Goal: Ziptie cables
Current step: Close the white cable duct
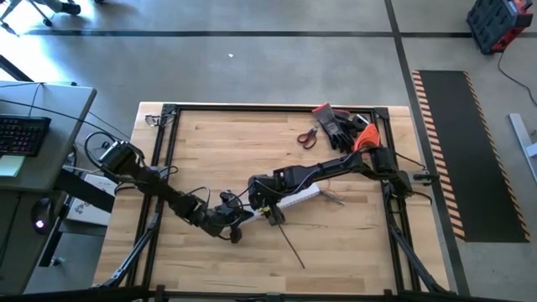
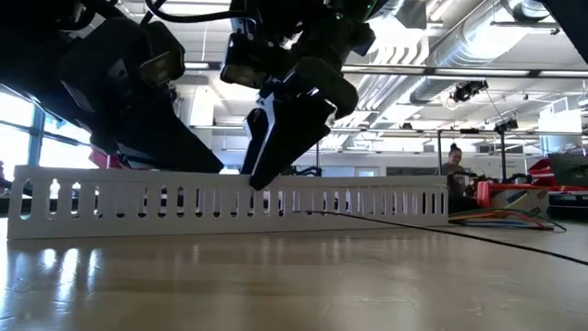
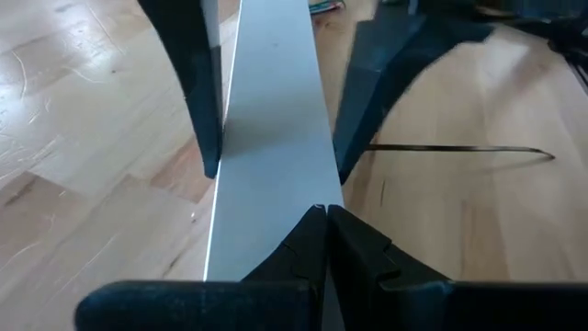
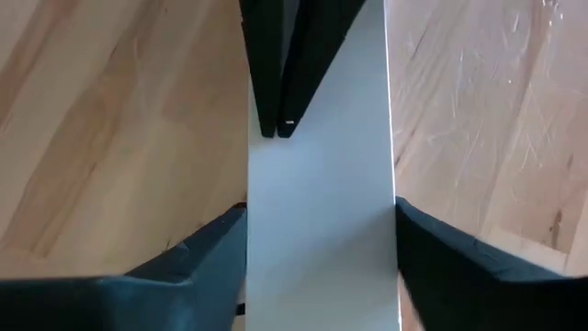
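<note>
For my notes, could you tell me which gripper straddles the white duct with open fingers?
The right gripper: its fingers flank the white duct; the left gripper is shut above it.

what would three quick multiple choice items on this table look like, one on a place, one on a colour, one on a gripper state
1. Where do the scissors lie?
A. beside the black gloves
B. inside the white duct
C. on the floor

2. What colour is the slotted duct?
A. black
B. white
C. orange

3. How do the right gripper's fingers stand?
A. shut tip to tip
B. apart, one on each side of the duct
C. clamped on the scissors

Answers:
1 A, the high view shows them next to the gloves.
2 B, every view shows it white.
3 B, its wrist view shows the duct between its fingers.
</note>
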Robot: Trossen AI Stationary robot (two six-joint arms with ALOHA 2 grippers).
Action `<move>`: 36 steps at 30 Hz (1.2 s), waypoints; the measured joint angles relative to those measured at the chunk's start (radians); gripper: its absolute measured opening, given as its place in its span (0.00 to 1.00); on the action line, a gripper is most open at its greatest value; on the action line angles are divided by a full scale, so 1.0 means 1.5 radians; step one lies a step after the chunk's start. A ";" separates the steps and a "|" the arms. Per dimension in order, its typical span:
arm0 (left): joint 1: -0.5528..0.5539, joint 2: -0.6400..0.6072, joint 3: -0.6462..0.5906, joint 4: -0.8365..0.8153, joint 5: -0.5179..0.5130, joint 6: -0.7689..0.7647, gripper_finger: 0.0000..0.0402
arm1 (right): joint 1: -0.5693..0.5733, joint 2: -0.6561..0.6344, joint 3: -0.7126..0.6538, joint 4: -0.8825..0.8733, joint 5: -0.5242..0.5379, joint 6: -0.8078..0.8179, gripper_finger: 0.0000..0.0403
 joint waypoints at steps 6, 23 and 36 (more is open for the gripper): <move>-0.015 0.002 0.000 0.003 -0.014 -0.005 0.00 | -0.007 -0.081 0.000 -0.058 0.058 0.035 0.88; -0.037 0.003 -0.004 0.010 -0.039 0.008 0.00 | 0.083 -0.464 -0.550 0.432 0.439 0.318 0.36; -0.036 0.005 -0.004 0.015 -0.051 0.009 0.00 | 0.126 -0.336 -0.724 0.591 0.560 0.544 0.01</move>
